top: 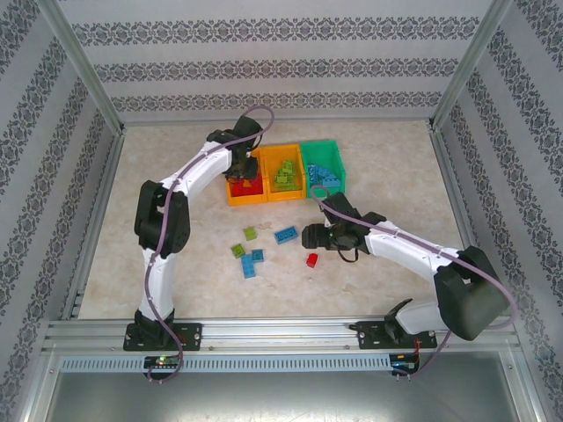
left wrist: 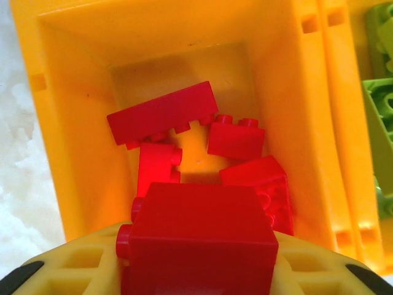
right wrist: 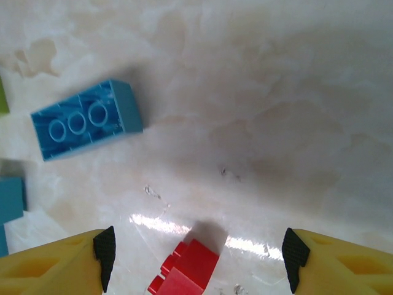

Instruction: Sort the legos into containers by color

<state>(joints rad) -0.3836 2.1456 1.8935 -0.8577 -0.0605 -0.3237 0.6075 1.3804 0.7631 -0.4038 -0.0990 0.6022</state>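
Left claw (left wrist: 196, 276) grips a red brick (left wrist: 199, 233) over the orange bin (left wrist: 73, 153).
We see the right claw (right wrist: 199, 255) spread wide over a loose red lego (right wrist: 184, 275), arm stretched mid-frame.

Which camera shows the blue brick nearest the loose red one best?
The right wrist view. The blue brick is big and close there, with three round rings showing on it. The top view shows the blue brick whole but tiny, lying on the table near the right hand.
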